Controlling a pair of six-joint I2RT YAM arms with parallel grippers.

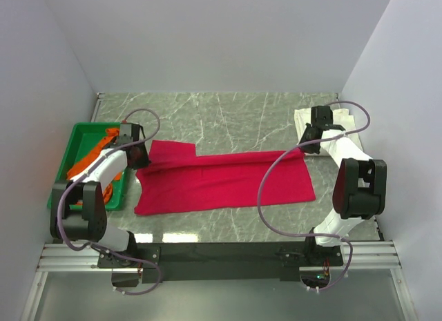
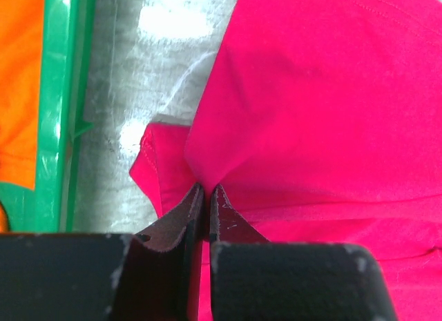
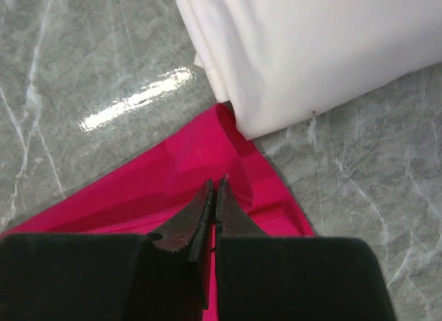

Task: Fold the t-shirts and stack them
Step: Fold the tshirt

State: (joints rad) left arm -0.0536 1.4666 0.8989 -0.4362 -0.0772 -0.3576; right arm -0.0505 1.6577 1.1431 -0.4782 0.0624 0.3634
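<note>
Left gripper (image 2: 206, 190): its black fingers were pressed together, pinching a raised fold of the crimson short-sleeved cloth t-shirt (image 2: 324, 93) at the shirt's left end, next to a stitched hem.
Right gripper (image 3: 215, 186): its black fingers were pressed almost flat against each other, pinching the far right corner of the same shirt, and the cloth rose in a small ridge at the tips.
Crimson shirt, position: it lay as a long band across the middle of the grey marble-patterned table (image 1: 228, 114), running left to right between the two arms. Its far edge ran from one gripper to the other, and its near edge lay flat on the table.
Cream-white shirt: a folded cream-white cloth t-shirt (image 3: 311, 52) sat at the far right of the table, just beyond the right gripper. In the right wrist view its near corner met the tip of the crimson corner.
Orange shirt: an orange cloth t-shirt (image 1: 86, 162) lay crumpled inside the green plastic bin (image 1: 81, 136).
Green bin, position: it stood at the table's left edge beside the left arm. A strip of bare marble separated it from the crimson shirt's left end.
</note>
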